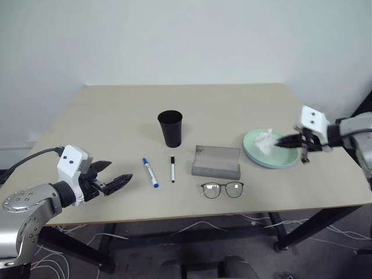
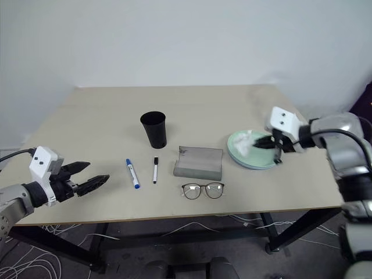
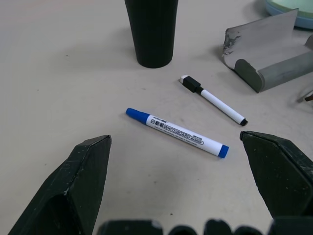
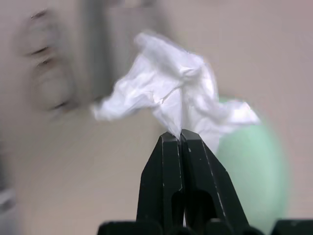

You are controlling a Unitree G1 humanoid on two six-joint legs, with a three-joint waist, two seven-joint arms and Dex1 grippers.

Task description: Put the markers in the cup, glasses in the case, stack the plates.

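Observation:
My right gripper is shut on a crumpled white tissue and holds it just above the pale green plate. That plate rests on a light blue one whose rim shows at the near edge. The black cup stands upright mid-table. In front of it lie the blue-capped marker and the thinner black-capped marker. The grey case sits to their right, and the glasses lie in front of it. My left gripper hovers open, left of the markers.
The table's front edge runs just below the glasses. Cables lie on the floor under the table. A plain wall stands behind the far edge.

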